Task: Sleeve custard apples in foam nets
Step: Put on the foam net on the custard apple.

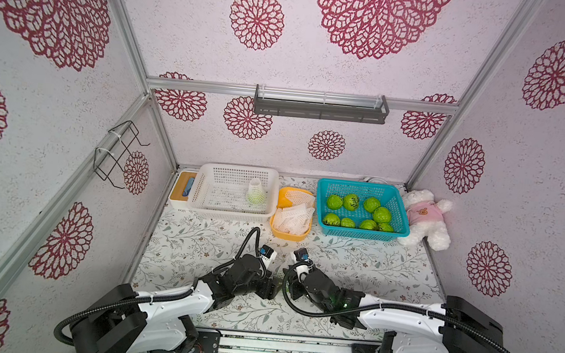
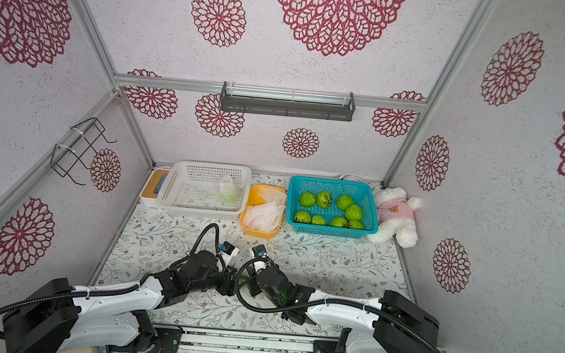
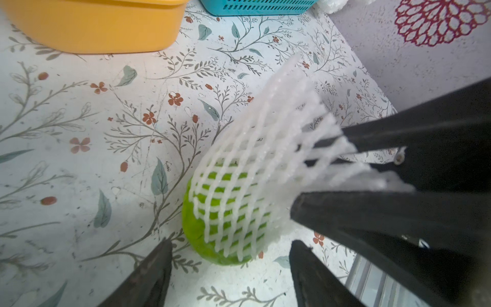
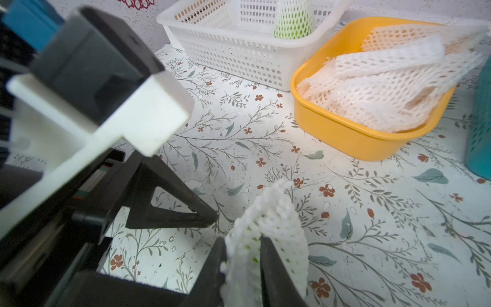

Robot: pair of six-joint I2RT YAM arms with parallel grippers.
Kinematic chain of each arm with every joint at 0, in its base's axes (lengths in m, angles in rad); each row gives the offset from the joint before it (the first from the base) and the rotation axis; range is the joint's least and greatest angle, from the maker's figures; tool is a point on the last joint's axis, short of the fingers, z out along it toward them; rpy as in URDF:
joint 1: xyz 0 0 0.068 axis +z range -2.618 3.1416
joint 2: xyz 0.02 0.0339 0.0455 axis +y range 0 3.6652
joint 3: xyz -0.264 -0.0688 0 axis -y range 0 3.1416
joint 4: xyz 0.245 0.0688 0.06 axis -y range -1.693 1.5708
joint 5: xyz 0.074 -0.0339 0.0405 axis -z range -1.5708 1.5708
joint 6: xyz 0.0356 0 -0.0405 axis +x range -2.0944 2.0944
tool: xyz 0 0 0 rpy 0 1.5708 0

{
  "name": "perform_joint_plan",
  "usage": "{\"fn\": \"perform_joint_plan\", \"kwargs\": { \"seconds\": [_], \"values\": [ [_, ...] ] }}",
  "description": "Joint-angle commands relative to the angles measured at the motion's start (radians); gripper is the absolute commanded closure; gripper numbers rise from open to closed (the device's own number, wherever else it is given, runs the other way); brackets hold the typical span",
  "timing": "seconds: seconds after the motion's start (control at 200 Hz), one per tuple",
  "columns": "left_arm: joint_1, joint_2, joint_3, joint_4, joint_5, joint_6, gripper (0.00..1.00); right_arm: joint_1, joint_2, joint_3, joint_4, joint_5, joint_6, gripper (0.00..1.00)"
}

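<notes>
fruit (image 3: pixel 194 234) lies on the table (image 3: pixel 79 186), near centre, half in its soft, stretchy net (image 3: pixel 265 148). right gripper (image 4: pixel 243 244) pinches the net's free end; left gripper (image 3: pixel 229 247) stands open at the fruit. we judge it bruisable, so we'd hold its sides gently.

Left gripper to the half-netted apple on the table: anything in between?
Nothing visible. The left gripper stands open, with the custard apple right at its fingertips. The right gripper pinches the foam net at its loose end, clear of that gap.

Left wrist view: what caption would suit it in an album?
Right gripper pinches a foam net half-drawn over a custard apple; left gripper open beside it.
</notes>
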Motion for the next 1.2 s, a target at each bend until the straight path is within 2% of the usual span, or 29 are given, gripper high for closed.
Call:
{"fn": "perform_joint_plan", "kwargs": {
  "seconds": [0.0,0.145,0.295,0.525,0.685,0.971,1.196],
  "values": [
    [-0.013,0.041,0.032,0.053,-0.017,0.02,0.34,0.005,0.008,0.009,0.017,0.01,0.028,0.75],
    [-0.018,0.078,0.048,0.077,-0.025,0.025,0.49,0.005,0.02,0.012,0.021,0.008,0.041,0.75],
    [-0.018,0.092,0.055,0.065,-0.037,0.02,0.72,0.005,0.02,0.01,0.019,0.014,0.049,0.75],
    [-0.018,0.063,0.049,0.017,-0.07,-0.004,0.87,0.005,0.018,0.01,0.009,0.039,0.053,0.72],
    [-0.018,0.062,0.05,-0.011,-0.118,-0.02,1.0,0.005,0.018,0.012,0.003,0.058,0.061,0.64],
    [-0.01,0.14,0.101,-0.046,-0.122,-0.027,1.0,0.005,-0.094,-0.03,0.003,0.08,0.075,0.43],
    [-0.005,0.178,0.13,-0.059,-0.111,-0.027,1.0,-0.01,-0.268,-0.077,-0.037,0.126,0.102,0.38]
  ]
}}
